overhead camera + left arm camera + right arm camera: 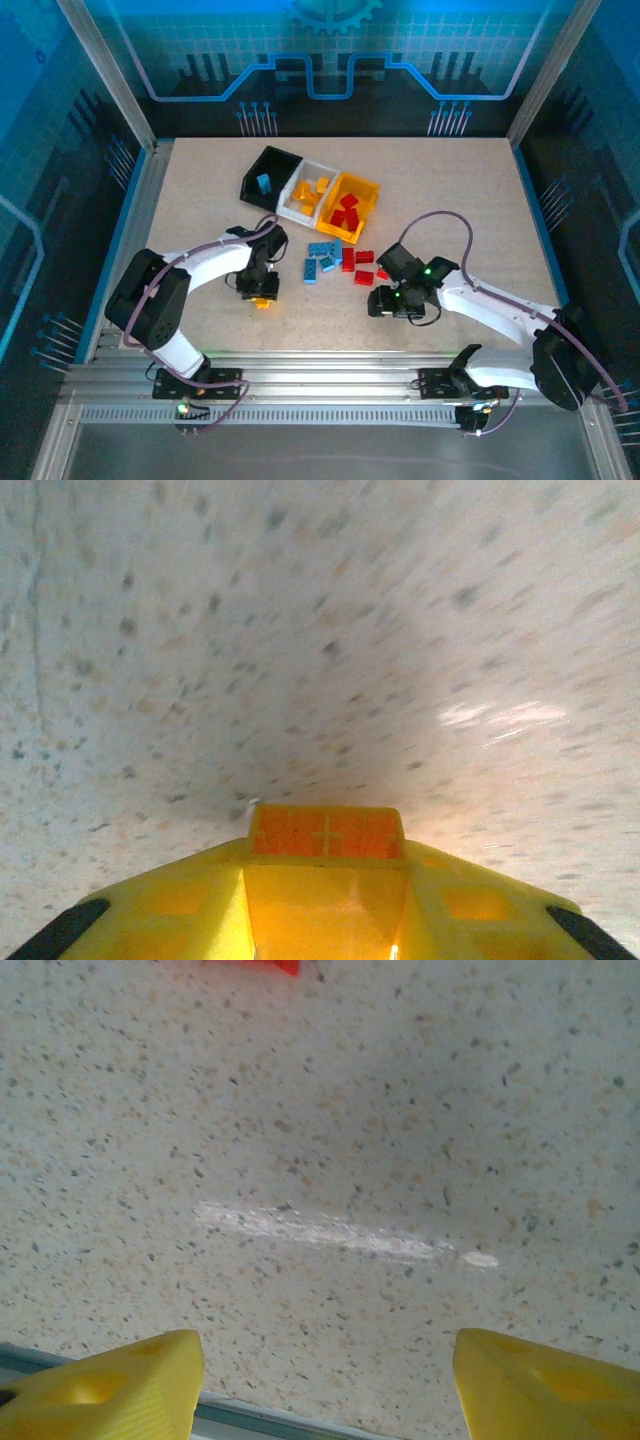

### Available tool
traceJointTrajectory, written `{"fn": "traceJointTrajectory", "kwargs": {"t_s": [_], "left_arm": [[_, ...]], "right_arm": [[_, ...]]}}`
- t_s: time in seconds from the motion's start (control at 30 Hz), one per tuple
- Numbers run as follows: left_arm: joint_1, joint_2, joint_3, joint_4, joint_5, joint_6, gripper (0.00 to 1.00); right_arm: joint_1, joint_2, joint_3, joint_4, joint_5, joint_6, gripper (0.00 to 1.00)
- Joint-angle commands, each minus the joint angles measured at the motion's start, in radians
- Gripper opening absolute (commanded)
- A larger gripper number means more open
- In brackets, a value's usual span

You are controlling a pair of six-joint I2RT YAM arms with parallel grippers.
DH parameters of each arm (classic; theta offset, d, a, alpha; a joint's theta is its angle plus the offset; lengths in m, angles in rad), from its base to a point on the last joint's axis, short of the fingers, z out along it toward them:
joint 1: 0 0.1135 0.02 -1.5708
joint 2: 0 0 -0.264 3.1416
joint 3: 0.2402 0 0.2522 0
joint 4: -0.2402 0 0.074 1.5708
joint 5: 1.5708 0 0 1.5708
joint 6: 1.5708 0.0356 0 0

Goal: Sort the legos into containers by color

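Just orange lego (327,833) end, btwn left pincer (261,294) tips

Speckled beige bench (470,200). A joined row of three bins (290,211) sits at upper centre; loose blue legos (322,258) and red legos (362,271) lie just below, mid-frame.

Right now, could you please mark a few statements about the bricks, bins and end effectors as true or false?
1. The left end effector grips a yellow-orange brick. True.
2. The right end effector holds a red brick. False: its jaws stand open with nothing between them.
3. The black bin holds a blue brick. True.
4. The yellow-orange bin holds blue pieces. False: it holds red bricks.
5. Loose blue bricks lie on the table in front of the bins. True.
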Motion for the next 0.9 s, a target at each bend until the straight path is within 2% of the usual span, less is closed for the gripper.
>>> {"fn": "traceJointTrajectory", "kwargs": {"t_s": [0.0, 0.23, 0.6, 0.77, 0.87], "left_arm": [[0.036, -0.026, 0.12, -0.01, 0.106, -0.043, 0.35], [0.109, 0.129, 0.491, -0.049, 0.186, -0.041, 0.36], [0.129, 0.646, 1.281, -0.224, 0.173, -0.006, 0.37], [0.143, 0.803, 1.482, -0.281, 0.181, -0.024, 0.39], [0.146, 0.828, 1.486, -0.266, 0.185, -0.038, 0.44]], "right_arm": [[0.01, 0.028, 0.062, -0.02, 0.017, -0.035, 0.68], [-0.04, 0.061, 0.177, -0.068, 0.016, -0.088, 0.69], [-0.134, 0.078, 0.236, -0.105, -0.019, -0.151, 0.69], [-0.211, 0.091, 0.25, -0.113, -0.046, -0.194, 0.69], [-0.266, 0.124, 0.258, -0.113, -0.057, -0.222, 0.68]]}}
